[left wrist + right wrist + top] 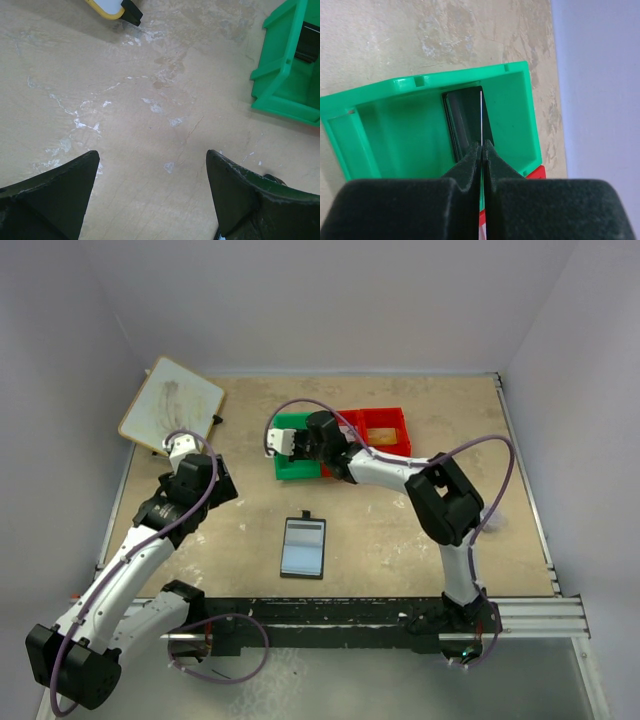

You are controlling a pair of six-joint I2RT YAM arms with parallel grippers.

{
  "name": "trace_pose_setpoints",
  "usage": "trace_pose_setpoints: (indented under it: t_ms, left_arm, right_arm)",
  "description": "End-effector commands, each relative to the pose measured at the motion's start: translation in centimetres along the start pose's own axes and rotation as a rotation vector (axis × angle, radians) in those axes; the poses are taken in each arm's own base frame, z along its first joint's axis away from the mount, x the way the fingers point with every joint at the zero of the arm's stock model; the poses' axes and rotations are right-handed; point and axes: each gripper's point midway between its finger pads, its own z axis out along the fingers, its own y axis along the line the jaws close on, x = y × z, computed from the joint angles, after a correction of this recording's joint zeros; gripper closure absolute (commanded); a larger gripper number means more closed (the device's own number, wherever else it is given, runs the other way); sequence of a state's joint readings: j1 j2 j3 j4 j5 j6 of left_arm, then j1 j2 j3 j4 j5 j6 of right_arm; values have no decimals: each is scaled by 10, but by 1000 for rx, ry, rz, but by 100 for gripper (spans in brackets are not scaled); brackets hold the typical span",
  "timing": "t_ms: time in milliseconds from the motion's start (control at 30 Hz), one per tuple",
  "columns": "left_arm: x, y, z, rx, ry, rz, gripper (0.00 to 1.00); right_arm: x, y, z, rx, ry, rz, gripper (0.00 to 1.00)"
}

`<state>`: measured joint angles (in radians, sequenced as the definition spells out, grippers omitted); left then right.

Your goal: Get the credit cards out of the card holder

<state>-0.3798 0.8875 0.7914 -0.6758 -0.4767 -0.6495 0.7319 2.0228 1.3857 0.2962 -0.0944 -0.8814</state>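
The card holder [303, 547] lies open on the table in front of the arm bases, pale grey-blue inside, with a small black tab at its far edge. My right gripper [482, 145] hangs over the green bin [395, 130], shut on a thin credit card [481, 112] that shows edge-on as a pale line. Other dark credit cards [461, 122] lie stacked on the bin's floor just beyond the fingertips. In the top view the right gripper [298, 444] sits above the green bin [292, 468]. My left gripper [152, 155] stands open over bare table, left of that bin, holding nothing.
A red bin [385, 430] adjoins the green one on its right. A white board with a yellow rim [172, 403] lies at the far left, and its corner [112, 9] shows in the left wrist view. White walls close off the back and the sides.
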Motion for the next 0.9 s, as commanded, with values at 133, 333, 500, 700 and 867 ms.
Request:
trace_pose_setpoints:
  t_ms: [133,333,500,700,867]
  left_arm:
    - [-20,-5,-8,26,-56,-12,15]
    - [-20,-6,-7,31,-54,-11,15]
    - [-21,-7,-8,38,-56,-14,15]
    - [-21,-9,-9,49,-54,-13,15]
    - [-19,-10,-8,59,-48,-10,15]
  right_arm:
    - [-4,-33,17,75,1,-70,100]
    - [1,-35,29,82,16,-84,100]
    - [6,-32,36,61,26,-92,100]
    - [12,-34,44,82,37,-113,100]
    - [13,-26,50,35,29,-100,100]
